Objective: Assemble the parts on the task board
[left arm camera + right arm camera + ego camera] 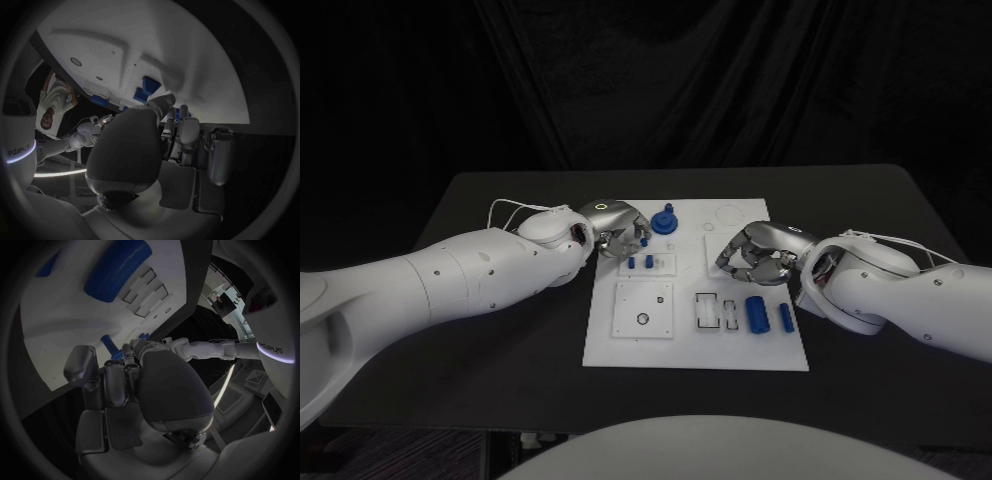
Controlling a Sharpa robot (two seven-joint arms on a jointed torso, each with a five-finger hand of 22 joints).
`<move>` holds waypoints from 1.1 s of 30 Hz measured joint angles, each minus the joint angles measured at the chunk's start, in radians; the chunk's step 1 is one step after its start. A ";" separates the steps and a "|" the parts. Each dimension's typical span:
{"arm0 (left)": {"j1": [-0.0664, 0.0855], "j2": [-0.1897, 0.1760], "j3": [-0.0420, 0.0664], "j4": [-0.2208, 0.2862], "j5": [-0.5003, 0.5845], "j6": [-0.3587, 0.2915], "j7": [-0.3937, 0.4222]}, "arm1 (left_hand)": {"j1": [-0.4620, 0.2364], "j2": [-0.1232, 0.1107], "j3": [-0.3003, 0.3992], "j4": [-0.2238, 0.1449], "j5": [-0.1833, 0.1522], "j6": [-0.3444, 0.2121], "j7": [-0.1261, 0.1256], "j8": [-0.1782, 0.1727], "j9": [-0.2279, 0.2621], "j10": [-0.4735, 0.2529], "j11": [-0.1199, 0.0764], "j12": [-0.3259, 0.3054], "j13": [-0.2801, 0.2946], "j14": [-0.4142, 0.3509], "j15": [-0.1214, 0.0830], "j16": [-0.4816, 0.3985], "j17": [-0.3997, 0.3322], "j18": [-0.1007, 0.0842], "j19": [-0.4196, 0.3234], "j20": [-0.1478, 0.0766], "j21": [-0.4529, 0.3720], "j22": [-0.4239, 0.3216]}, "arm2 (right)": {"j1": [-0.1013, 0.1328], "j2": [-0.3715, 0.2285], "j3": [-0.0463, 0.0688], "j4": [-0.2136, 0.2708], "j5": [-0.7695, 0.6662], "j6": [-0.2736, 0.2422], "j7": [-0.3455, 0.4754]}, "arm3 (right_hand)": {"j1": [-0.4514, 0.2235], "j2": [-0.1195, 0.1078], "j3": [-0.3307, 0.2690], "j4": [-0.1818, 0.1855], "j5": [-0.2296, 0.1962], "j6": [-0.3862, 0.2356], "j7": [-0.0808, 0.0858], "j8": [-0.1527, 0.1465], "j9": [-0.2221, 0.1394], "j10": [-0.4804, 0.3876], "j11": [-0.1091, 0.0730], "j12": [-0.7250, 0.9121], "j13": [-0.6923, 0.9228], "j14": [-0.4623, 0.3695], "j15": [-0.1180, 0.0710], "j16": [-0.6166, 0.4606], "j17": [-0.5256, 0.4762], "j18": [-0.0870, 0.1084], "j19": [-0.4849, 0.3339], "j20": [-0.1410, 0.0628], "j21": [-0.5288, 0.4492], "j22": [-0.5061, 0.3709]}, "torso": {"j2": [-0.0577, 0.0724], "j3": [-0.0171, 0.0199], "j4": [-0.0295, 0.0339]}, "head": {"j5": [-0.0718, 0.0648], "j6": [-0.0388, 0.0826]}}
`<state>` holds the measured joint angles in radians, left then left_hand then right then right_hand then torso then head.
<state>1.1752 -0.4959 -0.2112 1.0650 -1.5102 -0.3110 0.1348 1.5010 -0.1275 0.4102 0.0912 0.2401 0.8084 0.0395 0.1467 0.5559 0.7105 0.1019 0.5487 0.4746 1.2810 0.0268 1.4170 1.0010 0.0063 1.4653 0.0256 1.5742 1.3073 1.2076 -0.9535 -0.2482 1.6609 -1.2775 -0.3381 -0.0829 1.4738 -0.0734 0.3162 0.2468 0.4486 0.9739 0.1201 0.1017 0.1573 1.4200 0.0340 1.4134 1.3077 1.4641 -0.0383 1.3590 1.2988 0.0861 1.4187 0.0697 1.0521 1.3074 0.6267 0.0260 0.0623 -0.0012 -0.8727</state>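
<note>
Board (625,345) sits in the middle of the black table (488,330), both hands over its far half.

Left hand (616,226) hangs above the far left part of the board, fingers (187,137) curled downward. Left wrist view shows a small blue piece (177,114) at the fingertips, but whether it is pinched or merely just beyond them cannot be told. Two short blue pegs (640,263) stand just on the near side of these fingers; a taller blue knob (665,220) stands just beside them, toward the right hand.

Right hand (759,255) hangs over the right half of the board, fingers (115,382) curled in. Right wrist view shows a slim blue piece (110,346) rising at the fingertips; grasped or only close behind, cannot tell.

Key relation: the large blue cylinder (756,314) and the thinner blue bar (786,317) lie loose on the near side of the right fingers, long axes running near-to-far, parallel to each other. Two open slots (718,312) lie just beside the cylinder, toward the left hand. Right hand is plainly nearer these; judged the likelier one to reach for them.

View differences: head view gives the layout of the board but leaves the fingertips' exact contact with the pieces hard to judge. Wrist views show the fingertips and the blue pieces there, and the right wrist view shows the cylinder (119,267) beyond the fingers.
</note>
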 measured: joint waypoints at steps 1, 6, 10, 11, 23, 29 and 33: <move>0.000 -0.004 0.000 0.000 0.000 -0.003 -0.001 | -0.002 -0.002 0.000 0.000 0.000 -0.005 -0.004 -0.007 -0.002 -0.009 0.002 -0.004 0.000 -0.002 0.002 0.000 -0.002 0.000 -0.001 0.002 0.000 0.000 | 0.000 -0.002 0.000 0.001 0.000 0.000 0.000 | 0.000 0.000 0.000 0.000 0.000 0.000 0.000 0.000 0.000 0.000 0.000 0.000 0.000 0.000 0.000 0.000 0.000 0.000 0.000 0.000 0.000 0.000 | 0.000 0.0000 0.0000 | 0.000 0.000; 0.000 -0.030 0.000 -0.002 0.000 -0.036 -0.006 | 0.013 -0.018 0.006 -0.006 -0.004 -0.063 -0.022 -0.055 -0.024 -0.073 0.011 -0.015 -0.010 -0.024 0.010 -0.005 -0.020 0.000 0.000 0.015 0.000 0.000 | 0.000 -0.012 0.000 0.009 0.000 0.000 0.000 | 0.000 0.000 0.003 -0.003 0.000 0.000 0.000 0.000 0.000 -0.004 -0.004 0.000 0.000 0.000 0.000 0.000 -0.001 0.000 0.000 0.000 0.000 0.000 | 0.000 0.0000 -0.0001 | -0.002 0.000; 0.000 -0.067 0.000 -0.002 0.000 -0.076 -0.012 | 0.027 -0.031 0.014 -0.028 -0.005 -0.087 -0.033 -0.076 -0.044 -0.138 0.025 -0.027 -0.028 -0.134 0.021 -0.060 -0.147 0.000 -0.123 0.038 0.015 0.000 | 0.000 -0.026 0.000 0.021 0.000 -0.004 0.001 | 0.000 0.000 0.003 -0.003 0.000 0.002 -0.002 0.000 0.000 -0.004 -0.004 -0.004 0.000 0.000 0.000 -0.004 -0.001 0.000 -0.004 -0.004 0.000 0.000 | 0.000 -0.0002 -0.0002 | 0.000 0.000; 0.000 -0.084 0.000 0.001 0.000 -0.090 -0.012 | 0.027 -0.031 0.015 -0.029 -0.008 -0.086 -0.032 -0.076 -0.050 -0.158 0.027 -0.023 -0.029 -0.212 0.022 -0.103 -0.234 0.016 -0.221 0.047 0.011 0.000 | 0.000 -0.031 0.000 0.026 0.000 -0.006 0.001 | 0.000 0.000 0.003 -0.003 0.000 0.004 -0.004 0.000 0.000 -0.004 -0.004 -0.004 0.000 0.000 0.000 -0.004 -0.001 0.000 -0.004 -0.004 0.000 0.000 | 0.000 -0.0003 -0.0002 | 0.002 0.000; 0.000 -0.300 0.000 0.191 0.193 -0.288 0.135 | 0.001 -0.029 0.061 0.019 0.031 0.055 0.044 -0.038 -0.095 -0.202 -0.006 0.105 -0.059 -0.663 0.048 -0.522 -0.598 0.126 -0.958 0.106 -0.354 -0.145 | 0.090 -0.033 0.000 0.038 0.000 -0.049 0.009 | -0.005 -0.009 0.006 -0.006 0.000 0.018 -0.004 0.004 0.001 -0.050 -0.003 -0.045 0.000 0.000 0.000 -0.011 -0.009 0.000 -0.004 -0.004 -0.016 0.000 | -0.001 -0.0022 0.0003 | 0.036 0.000; 0.000 -0.377 0.000 0.270 0.531 -0.301 0.345 | -0.038 0.032 -0.025 0.093 0.203 0.075 0.043 -0.050 -0.122 -0.248 0.084 0.136 -0.108 -0.815 0.126 -0.623 -0.690 0.093 -1.156 0.141 -0.572 -0.225 | 0.128 0.001 0.000 0.005 0.000 -0.072 0.011 | 0.010 -0.037 0.033 -0.015 0.000 0.019 0.002 0.004 -0.001 -0.270 0.011 -0.231 -0.173 -0.017 0.013 -0.071 -0.070 0.032 -0.081 0.008 -0.167 0.000 | -0.001 -0.0061 0.0012 | 0.056 0.000; 0.000 -0.419 0.000 0.338 0.782 -0.252 0.444 | -0.039 0.049 -0.106 0.152 0.267 0.051 0.058 -0.076 -0.161 -0.286 0.099 0.120 -0.182 -0.892 0.144 -0.699 -0.777 0.093 -1.230 0.157 -0.815 -0.380 | 0.141 0.024 0.000 -0.031 -0.002 -0.080 0.010 | 0.019 -0.046 0.047 -0.019 -0.005 0.021 0.008 0.004 -0.001 -0.449 0.020 -0.373 -0.317 -0.044 0.023 -0.085 -0.089 0.032 -0.120 0.019 -0.233 0.001 | -0.001 -0.0082 0.0014 | 0.062 0.000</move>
<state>1.1750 -0.9151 -0.2115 1.4028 -0.7285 -0.5627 0.5784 1.4623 -0.0784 0.3041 0.2435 0.5075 0.8592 0.0978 0.0707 0.3950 0.4249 0.2009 0.6690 0.2925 0.3891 0.1708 0.7180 0.2241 0.0992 0.2357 0.1827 0.7596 0.9272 1.3485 -0.9292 -0.2478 1.6296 -1.2793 -0.4182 -0.0725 1.4926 -0.1191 0.3628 0.2280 0.4437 0.9950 0.1278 0.1056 0.1558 0.9714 0.0538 1.0408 0.9910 1.4204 -0.0150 1.2739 1.2094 0.1177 1.2991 0.0892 0.8194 1.3081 0.6256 0.0177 0.0638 0.0610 -0.8727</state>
